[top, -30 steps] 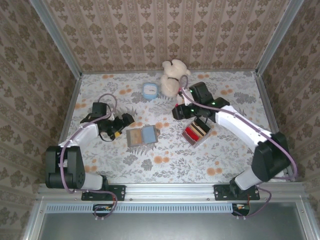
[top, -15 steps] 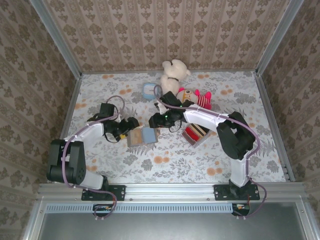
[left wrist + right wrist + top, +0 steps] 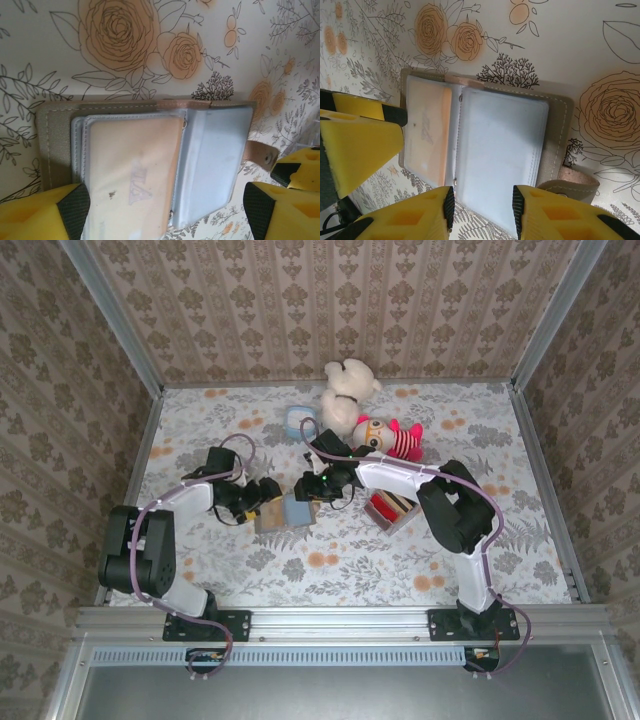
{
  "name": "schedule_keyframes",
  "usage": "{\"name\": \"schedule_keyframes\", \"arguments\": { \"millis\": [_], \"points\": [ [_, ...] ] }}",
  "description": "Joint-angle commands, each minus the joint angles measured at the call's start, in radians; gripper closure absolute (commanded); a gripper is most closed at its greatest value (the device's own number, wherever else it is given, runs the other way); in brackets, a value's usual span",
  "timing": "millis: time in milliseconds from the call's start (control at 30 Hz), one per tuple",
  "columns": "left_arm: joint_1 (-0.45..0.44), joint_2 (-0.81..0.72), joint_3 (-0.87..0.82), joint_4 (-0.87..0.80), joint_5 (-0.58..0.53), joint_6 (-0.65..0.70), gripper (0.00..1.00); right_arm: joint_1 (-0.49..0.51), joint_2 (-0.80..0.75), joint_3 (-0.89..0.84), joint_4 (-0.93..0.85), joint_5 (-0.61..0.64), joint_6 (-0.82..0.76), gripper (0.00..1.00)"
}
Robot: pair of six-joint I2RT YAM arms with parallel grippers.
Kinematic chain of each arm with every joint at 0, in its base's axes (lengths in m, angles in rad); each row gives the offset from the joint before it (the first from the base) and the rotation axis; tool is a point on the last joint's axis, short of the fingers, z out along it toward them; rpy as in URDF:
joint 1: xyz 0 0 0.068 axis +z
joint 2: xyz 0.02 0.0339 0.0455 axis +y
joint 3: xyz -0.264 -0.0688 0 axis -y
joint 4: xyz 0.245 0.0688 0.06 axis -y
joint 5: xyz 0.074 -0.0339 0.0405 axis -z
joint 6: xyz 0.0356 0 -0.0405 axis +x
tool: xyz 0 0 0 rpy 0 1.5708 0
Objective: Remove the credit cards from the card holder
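Grey card holder [image 3: 284,512] looks light and floppy. Its credit cards [image 3: 500,145] seem stiff and slick, so pinch an exposed edge. Left gripper [image 3: 167,207] and right gripper [image 3: 482,202] fingers stand spread, empty.

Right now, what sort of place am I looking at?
Probably a small robot test booth dressed like a home: wallpapered panels in a metal frame, robot arms bolted to a floral-covered table, and plush toys.
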Motion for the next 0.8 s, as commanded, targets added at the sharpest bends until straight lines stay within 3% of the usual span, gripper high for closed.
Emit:
{"name": "schedule_keyframes", "arguments": {
  "millis": [0,267,433,600,767],
  "points": [
    [-0.007,0.022,0.015,-0.026,-0.014,-0.007,0.15,0.002,0.031,0.019,-0.014,0.008,0.013,0.60],
    [-0.014,0.024,0.020,-0.037,-0.049,-0.006,0.14,0.001,0.044,0.020,-0.007,-0.015,0.043,0.61],
    [-0.015,0.015,0.028,-0.038,0.001,-0.007,0.20,0.001,0.059,0.023,-0.016,-0.015,0.046,0.62],
    [-0.013,-0.022,0.032,-0.092,-0.064,0.017,0.21,0.001,0.065,0.034,-0.037,0.009,0.042,0.65],
    [-0.005,-0.002,0.025,-0.086,-0.049,0.031,0.24,0.001,0.080,0.046,-0.052,0.016,0.036,0.66]
  ]
}}
